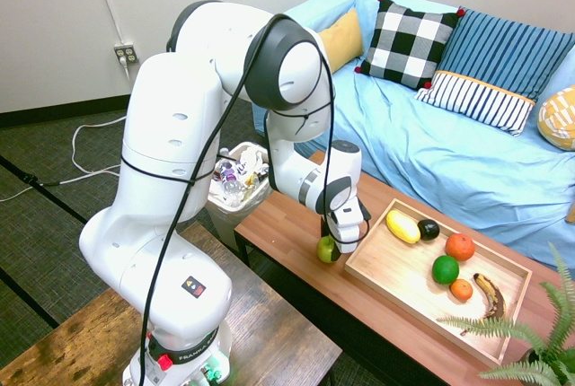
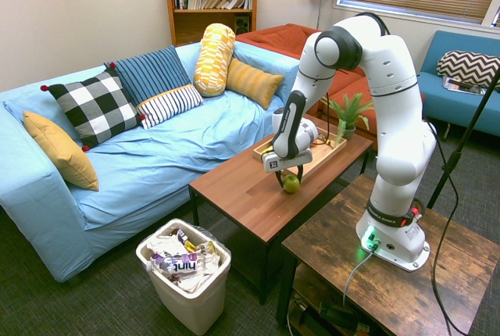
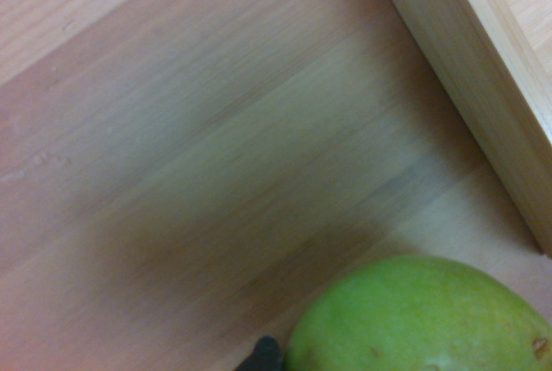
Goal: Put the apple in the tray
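Apple [image 1: 324, 250], tray [image 1: 395, 302] towards its 3 o'clock in first exterior view, probably firm, smooth, bruisable: pinch opposite sides at mid-height; cannot tell whether jaws grip.

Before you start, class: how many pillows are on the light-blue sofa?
6: checkered, blue-striped, white-striped, patterned bolster, and plain yellow at one end; ribbed yellow at the other. Others may be hidden.
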You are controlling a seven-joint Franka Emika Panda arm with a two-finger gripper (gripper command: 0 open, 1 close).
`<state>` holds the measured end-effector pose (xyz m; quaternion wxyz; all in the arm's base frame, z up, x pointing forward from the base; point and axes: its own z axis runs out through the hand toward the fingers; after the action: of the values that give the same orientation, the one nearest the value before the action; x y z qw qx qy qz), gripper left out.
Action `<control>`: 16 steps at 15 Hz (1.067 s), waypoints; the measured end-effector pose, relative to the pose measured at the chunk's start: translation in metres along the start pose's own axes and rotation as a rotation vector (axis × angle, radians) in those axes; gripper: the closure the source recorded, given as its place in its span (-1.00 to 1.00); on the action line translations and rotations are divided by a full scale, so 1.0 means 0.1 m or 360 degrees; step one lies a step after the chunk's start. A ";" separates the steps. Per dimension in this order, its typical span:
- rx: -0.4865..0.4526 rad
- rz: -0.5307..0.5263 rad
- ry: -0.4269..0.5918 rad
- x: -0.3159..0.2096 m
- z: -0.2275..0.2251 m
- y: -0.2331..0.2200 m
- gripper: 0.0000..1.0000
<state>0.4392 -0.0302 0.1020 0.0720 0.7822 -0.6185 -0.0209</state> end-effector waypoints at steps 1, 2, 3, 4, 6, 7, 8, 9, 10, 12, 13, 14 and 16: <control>0.0009 -0.0012 -0.0003 0.01 -0.02 -0.01 1.00; 0.0027 -0.0030 -0.0002 0.03 -0.07 -0.02 1.00; 0.0051 -0.0051 0.0001 0.05 -0.17 -0.04 1.00; 0.0077 -0.0065 0.0002 0.09 -0.32 -0.06 1.00; 0.0125 -0.0077 0.0012 0.20 -0.72 -0.08 1.00; 0.0144 -0.0078 0.0025 0.28 -0.93 -0.07 1.00; 0.0156 -0.0068 0.0037 0.38 -1.11 -0.05 1.00; 0.0162 -0.0042 0.0044 0.52 -1.25 -0.03 1.00; 0.0161 -0.0010 0.0050 0.67 -1.32 -0.02 1.00; 0.0142 0.0055 0.0067 0.96 -1.28 -0.01 1.00; 0.0116 0.0087 0.0072 1.09 -1.19 -0.01 1.00; 0.0085 0.0120 0.0077 1.24 -1.07 -0.02 1.00; 0.0039 0.0184 0.0082 1.46 -0.83 -0.06 1.00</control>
<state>0.4892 -0.1636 0.1912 0.0795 0.7462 -0.6608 0.0110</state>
